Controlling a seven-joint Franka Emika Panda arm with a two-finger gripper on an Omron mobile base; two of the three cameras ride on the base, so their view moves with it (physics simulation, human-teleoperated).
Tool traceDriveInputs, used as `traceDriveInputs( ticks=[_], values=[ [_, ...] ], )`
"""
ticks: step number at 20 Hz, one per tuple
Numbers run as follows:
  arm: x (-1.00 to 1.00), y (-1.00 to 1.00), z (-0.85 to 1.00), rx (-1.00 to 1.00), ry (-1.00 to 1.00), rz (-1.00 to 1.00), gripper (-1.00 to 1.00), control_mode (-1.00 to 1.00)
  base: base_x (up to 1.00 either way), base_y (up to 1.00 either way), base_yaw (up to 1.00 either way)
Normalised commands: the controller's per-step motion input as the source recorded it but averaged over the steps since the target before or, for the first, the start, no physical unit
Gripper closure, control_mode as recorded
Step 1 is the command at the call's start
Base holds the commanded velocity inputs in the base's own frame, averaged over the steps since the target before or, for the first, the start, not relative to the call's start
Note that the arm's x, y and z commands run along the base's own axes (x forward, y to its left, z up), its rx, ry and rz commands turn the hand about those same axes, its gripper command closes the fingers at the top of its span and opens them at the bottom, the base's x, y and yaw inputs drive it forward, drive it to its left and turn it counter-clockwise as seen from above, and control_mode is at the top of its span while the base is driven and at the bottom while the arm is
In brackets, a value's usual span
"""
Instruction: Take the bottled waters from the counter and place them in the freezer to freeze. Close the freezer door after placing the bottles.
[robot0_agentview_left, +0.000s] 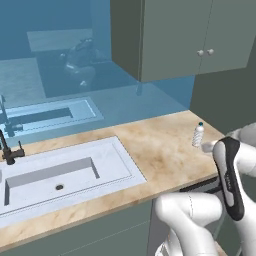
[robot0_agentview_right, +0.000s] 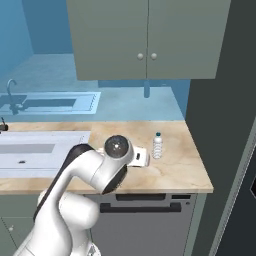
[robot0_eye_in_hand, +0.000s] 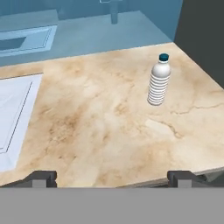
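Bottled water (robot0_eye_in_hand: 158, 81), 1 clear ribbed plastic bottle with blue cap, upright upper right on beige marbled counter (robot0_eye_in_hand: 100, 127). Gripper (robot0_eye_in_hand: 111, 178) jaws spread wide, holding nothing. Could topple if nudged off-centre.

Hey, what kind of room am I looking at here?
A kitchen, computer-rendered: a stone counter with an inset sink, wall cabinets above, and a dishwasher below. A water bottle stands on the counter.

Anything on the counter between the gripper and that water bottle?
No. In the hand view, bare counter lies between the open gripper and the upright water bottle.
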Motion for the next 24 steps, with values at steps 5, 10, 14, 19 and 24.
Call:
traceDriveInputs(
  ticks=[5, 10, 14, 19, 24],
  values=[
    [0.10, -0.32, 0.00, 0.00, -0.24, 0.14, -1.00, -1.00, 0.00, 0.00, 0.00],
    [0.00, -0.25, 0.00, 0.00, -0.24, 0.22, -1.00, -1.00, 0.00, 0.00, 0.00],
    [0.03, -0.17, 0.00, 0.00, -0.18, 0.21, -1.00, -1.00, 0.00, 0.00, 0.00],
    [0.11, -0.03, 0.00, 0.00, -0.25, 0.17, -1.00, -1.00, 0.00, 0.00, 0.00],
    [0.10, -0.08, 0.00, 0.03, -0.04, 0.13, -1.00, -1.00, 0.00, 0.00, 0.00]
  ],
)
